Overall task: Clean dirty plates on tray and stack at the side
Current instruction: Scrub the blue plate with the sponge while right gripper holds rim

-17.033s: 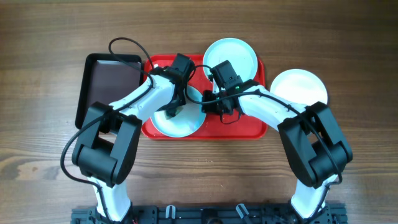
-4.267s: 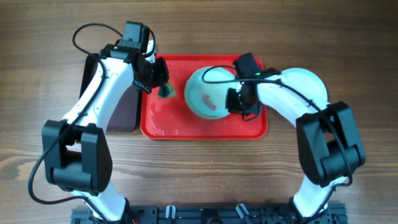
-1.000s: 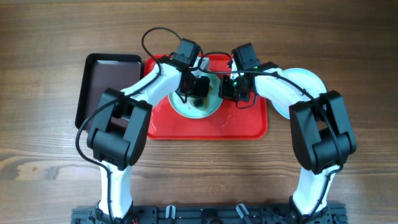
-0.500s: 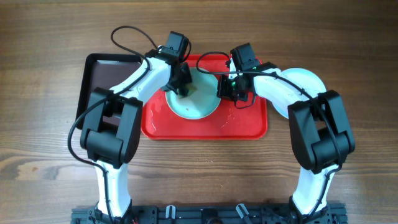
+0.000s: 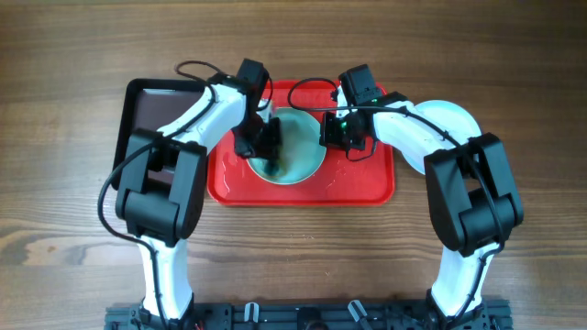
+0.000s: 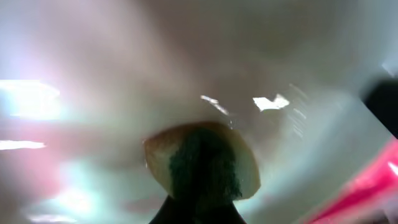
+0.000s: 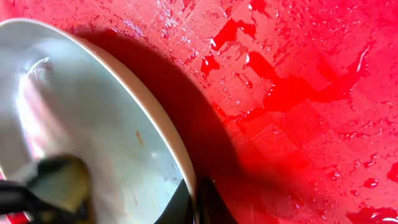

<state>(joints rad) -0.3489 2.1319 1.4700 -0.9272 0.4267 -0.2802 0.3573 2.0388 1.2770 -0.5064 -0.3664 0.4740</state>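
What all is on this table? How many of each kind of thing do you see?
Plates in sight: 2, a turquoise plate on the red tray and a pale plate beside it; any beneath are hidden.
Trays: 2, red tray and black tray.
Sponges: 1, the sponge.
Robot arms: 2, left arm and right arm.
Total: 7.

My overhead camera looks straight down on the whole bench [image 5: 73, 229], with its near edge lowest in view. My left wrist camera faces the plate [image 6: 298, 56], so close that it blurs. My right wrist camera looks closely at its rim and the tray [image 7: 298, 93]. All three share that plate.
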